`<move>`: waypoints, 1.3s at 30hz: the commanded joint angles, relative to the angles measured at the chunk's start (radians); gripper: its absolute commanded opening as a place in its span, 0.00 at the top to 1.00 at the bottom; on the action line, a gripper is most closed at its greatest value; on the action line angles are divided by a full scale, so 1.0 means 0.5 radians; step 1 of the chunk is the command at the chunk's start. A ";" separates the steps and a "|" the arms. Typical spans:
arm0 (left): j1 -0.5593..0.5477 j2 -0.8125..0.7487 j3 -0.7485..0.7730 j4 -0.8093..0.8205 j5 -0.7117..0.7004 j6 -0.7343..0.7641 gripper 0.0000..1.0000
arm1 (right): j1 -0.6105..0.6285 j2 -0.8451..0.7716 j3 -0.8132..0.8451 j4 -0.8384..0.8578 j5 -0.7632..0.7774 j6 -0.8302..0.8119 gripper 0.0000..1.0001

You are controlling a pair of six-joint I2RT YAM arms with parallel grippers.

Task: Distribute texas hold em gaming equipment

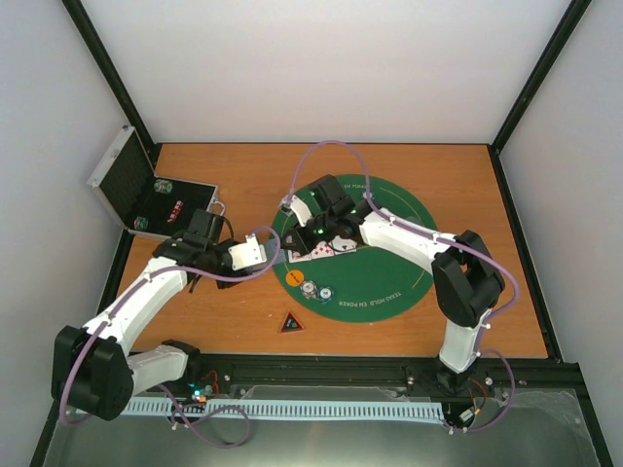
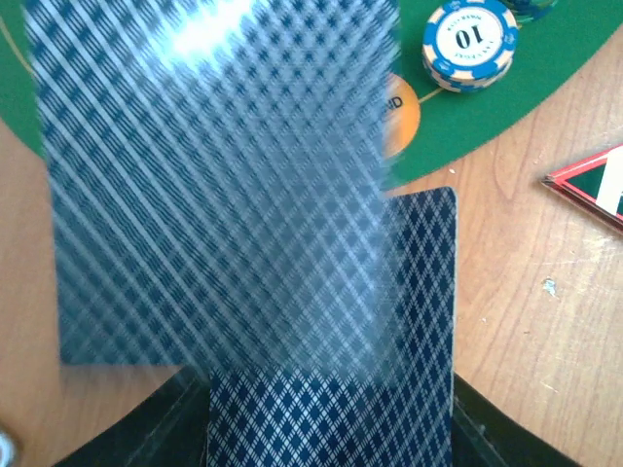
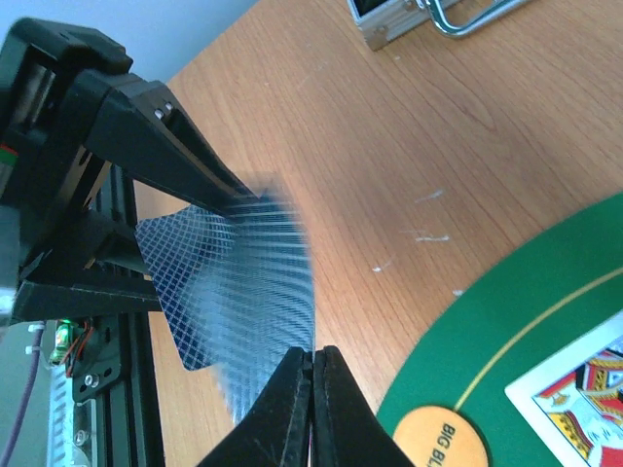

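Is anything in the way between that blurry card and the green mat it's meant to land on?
Nothing visible blocks it. The right tool pinches the card beside the left tool's deck, over bare wood next to the green mat. An orange disc and some poker chips sit at that edge.

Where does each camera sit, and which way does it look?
Top external: high behind the arms, looking down on the table, green mat, whole left arm and right arm.
Left wrist: on the left arm, looking along the left pincer at its held card, a blurred card over it, a chip beyond.
Right wrist: on the right arm, looking past the shut right pincer toward the left pincer.
Shared: both wrist views show the blurred card and orange disc.
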 commanded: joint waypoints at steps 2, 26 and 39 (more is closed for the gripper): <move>-0.004 0.066 -0.082 0.155 0.130 0.029 0.52 | -0.062 -0.109 -0.100 0.050 0.071 -0.018 0.97; -0.005 0.399 -0.407 0.575 0.225 0.099 0.27 | -0.246 -0.333 -0.289 0.070 0.200 0.021 0.97; -0.004 0.233 -0.404 0.470 0.367 0.155 0.04 | -0.246 -0.482 -0.311 0.036 0.191 0.038 0.97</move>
